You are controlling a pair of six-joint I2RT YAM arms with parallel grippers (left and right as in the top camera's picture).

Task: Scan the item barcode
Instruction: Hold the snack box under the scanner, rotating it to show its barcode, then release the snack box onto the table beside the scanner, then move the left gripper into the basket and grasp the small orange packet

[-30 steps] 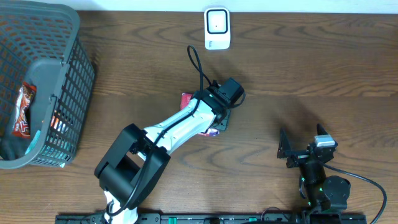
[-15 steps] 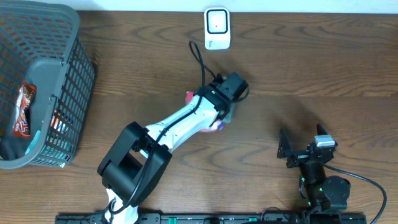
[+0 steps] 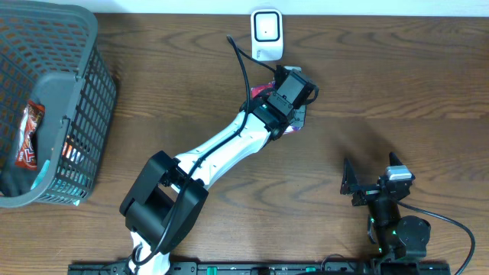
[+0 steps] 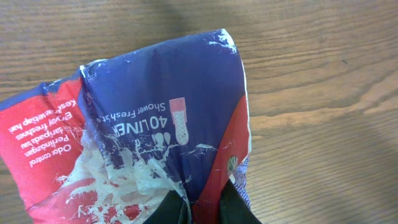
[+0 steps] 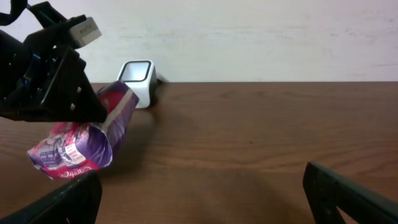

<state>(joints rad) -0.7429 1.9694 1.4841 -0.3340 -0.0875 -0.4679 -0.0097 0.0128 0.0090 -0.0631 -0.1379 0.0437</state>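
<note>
**Pack pinched in left gripper, close in front of the scanner**

The pack (image 4: 161, 124) is a soft purple and red plastic packet, crumpled, with white print that reads upside down in the left wrist view. It sits just in front of the scanner (image 3: 267, 34), on the robot's side of it and a touch to the right. From the right wrist view it slopes up towards the scanner, its open-looking lower end nearest the camera. It seems to hang just clear of the table (image 3: 397, 76), though the shadow beneath makes that hard to say for sure.

The left gripper (image 4: 202, 210) has its jaws drawn narrow on a fold of the pack's edge, the two black fingertips close together with film bunched between them. Its arm stretches diagonally from the near edge of the table up to the scanner, covering most of the pack from above; only slivers of purple and red show beside the gripper head.

The scanner is a small white box with a dark-rimmed window, standing at the far edge of the table.

The right gripper (image 3: 372, 177) rests well apart from the scanner, near the table's front edge and off to the right. Its jaws are spread wide and hold nothing.

Well to the left of the scanner stands a grey mesh basket (image 3: 95, 114), with a red snack packet (image 3: 28, 134) inside.
</note>
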